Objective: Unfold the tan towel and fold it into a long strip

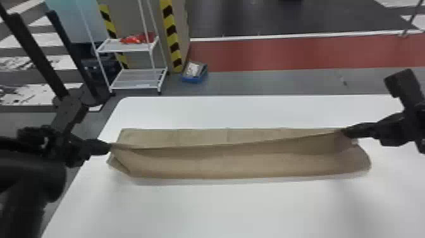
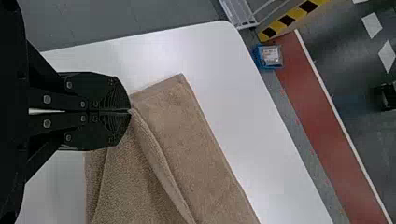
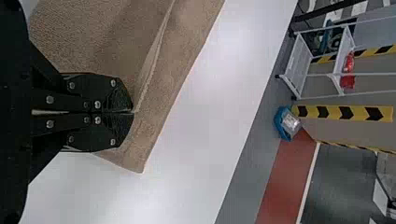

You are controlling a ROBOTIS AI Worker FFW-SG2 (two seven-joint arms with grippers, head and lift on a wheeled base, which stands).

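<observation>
The tan towel (image 1: 221, 161) lies as a long band across the white table, its upper layer's edge lifted and stretched between both grippers. At its left end, my left gripper (image 1: 109, 147) is shut on a corner of that edge; my right gripper (image 1: 344, 133) pinches the edge's right corner. The left wrist view has the left gripper (image 2: 130, 111) closed at the raised edge of the towel (image 2: 187, 140), a flat layer beside it. In the right wrist view the right gripper (image 3: 133, 112) is likewise closed on the edge of the towel (image 3: 173, 70).
The white table (image 1: 221, 209) extends in front of the towel and behind it. Beyond the far table edge stand a white wire shelf (image 1: 136, 76) with red items, a striped post (image 1: 172, 38) and a blue bin (image 1: 194, 72) on the floor.
</observation>
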